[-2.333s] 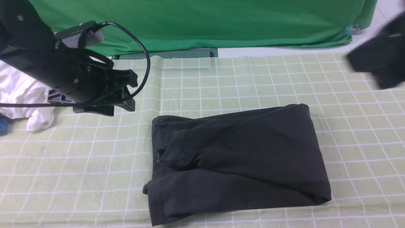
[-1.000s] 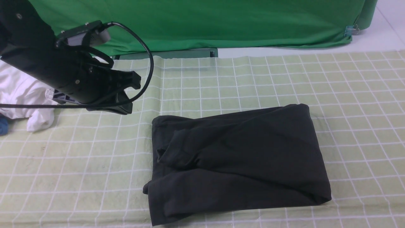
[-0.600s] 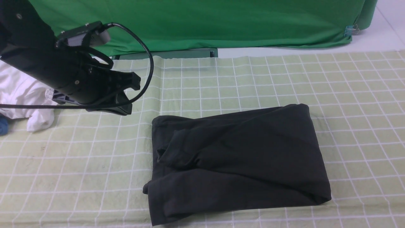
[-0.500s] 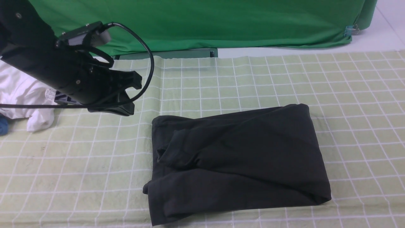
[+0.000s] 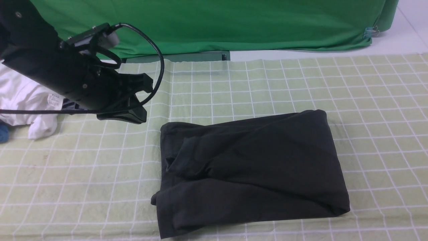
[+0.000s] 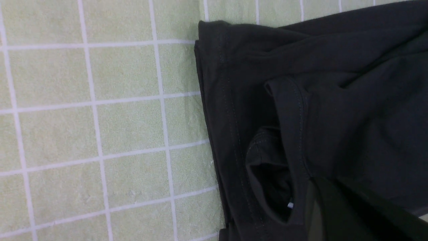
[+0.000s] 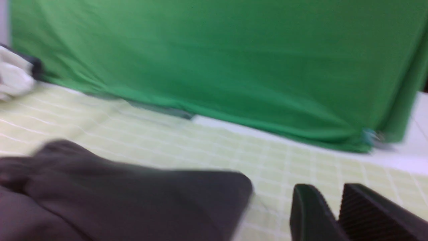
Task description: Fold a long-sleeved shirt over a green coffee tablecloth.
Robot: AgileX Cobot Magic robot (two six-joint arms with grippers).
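Observation:
The long-sleeved shirt lies folded into a black rectangle on the green coffee tablecloth, a pale green cloth with white grid lines. My left gripper hovers behind and to the left of the shirt's back left corner, shut and empty. In the left wrist view the shirt shows a hem and a cuff fold on the tablecloth, with the dark fingers over it. The right arm is outside the front view. In the blurred right wrist view my right gripper has a narrow gap at its tips, empty, beside the shirt.
A white garment with a tag lies at the left edge behind my left arm. A plain bright green backdrop hangs along the far edge, held by a clip. A blue item peeks in at far left.
The right arm, seen blurred at the right edge at first, has left the front view. My left gripper has shifted slightly right and down toward the shirt. The shirt has not moved.

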